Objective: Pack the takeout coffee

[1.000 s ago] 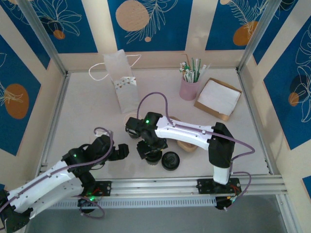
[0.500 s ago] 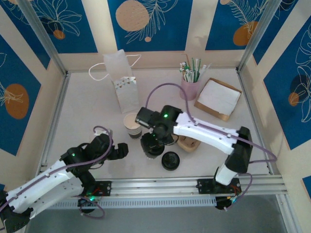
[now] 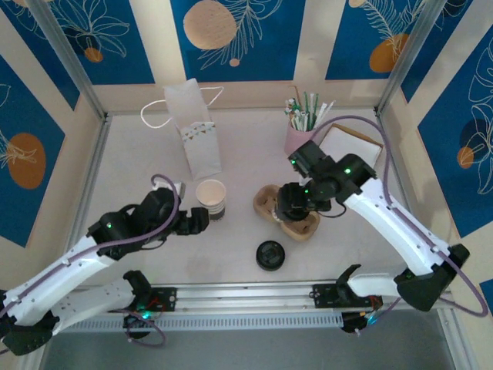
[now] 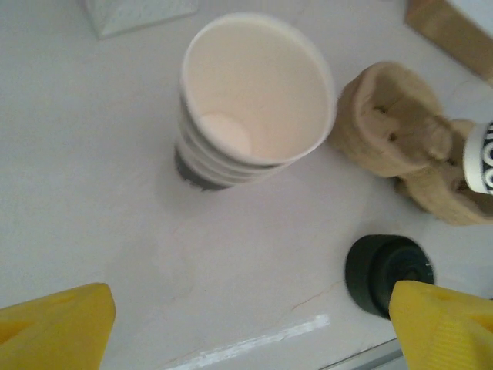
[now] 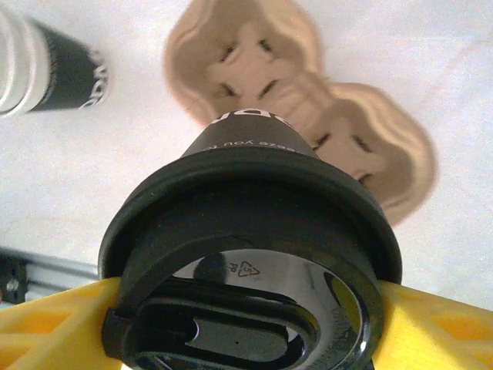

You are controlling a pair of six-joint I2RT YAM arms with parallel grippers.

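My right gripper [image 3: 296, 202] is shut on a takeout coffee cup with a black lid [image 5: 254, 208], its yellow fingers [image 5: 54, 324] pressing the lid rim from both sides. The cup hangs over the brown pulp cup carrier [image 5: 370, 131], whose left pocket [image 3: 268, 199] shows beside it. A second white paper cup with a black base band [image 3: 210, 198] stands upright and lidless to the left. My left gripper [image 3: 202, 223] is open just in front of this open cup [image 4: 254, 100], with nothing between its yellow fingertips [image 4: 54, 324].
A loose black lid [image 3: 270, 254] lies near the front rail. A white paper bag [image 3: 196, 131] stands at the back left. A pink cup of straws [image 3: 300, 139] and a brown box of napkins [image 3: 347, 156] are at the back right.
The right arm carried the lidded cup from beside the open cup to the right, over the carrier. The left gripper advanced toward the open cup.
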